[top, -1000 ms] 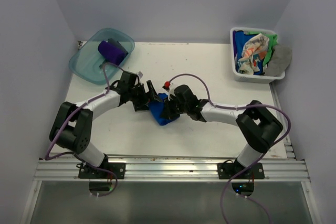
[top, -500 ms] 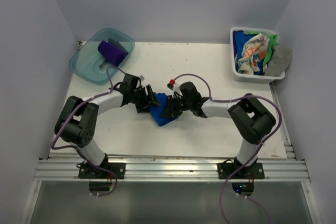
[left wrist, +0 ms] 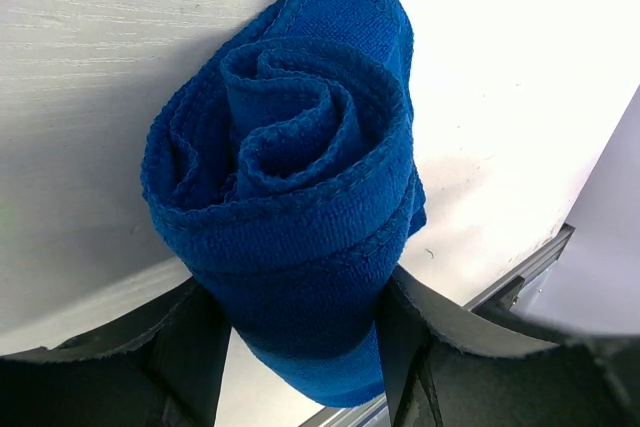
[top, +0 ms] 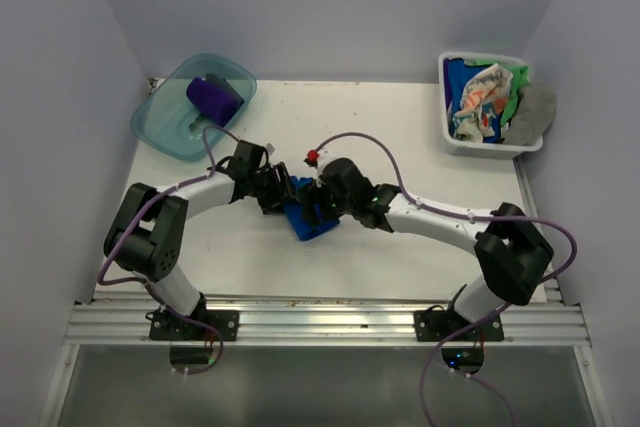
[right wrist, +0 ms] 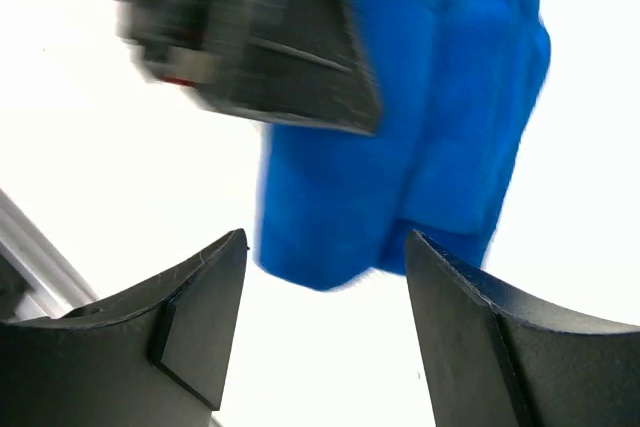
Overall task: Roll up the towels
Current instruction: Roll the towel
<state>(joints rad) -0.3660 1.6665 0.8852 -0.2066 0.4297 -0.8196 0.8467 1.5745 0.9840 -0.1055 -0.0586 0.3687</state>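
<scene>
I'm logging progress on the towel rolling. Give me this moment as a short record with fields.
blue towel: rolled, lying mid-table
left gripper: closed on the blue towel, pressing it from both sides
right gripper: open, empty, facing the blue towel
purple towel: looks rolled, in the tub
basket: holds a heap of unrolled towels

Royal blue towel [left wrist: 290, 187], purple towel [top: 213, 97], translucent teal tub [top: 160, 129]
</scene>
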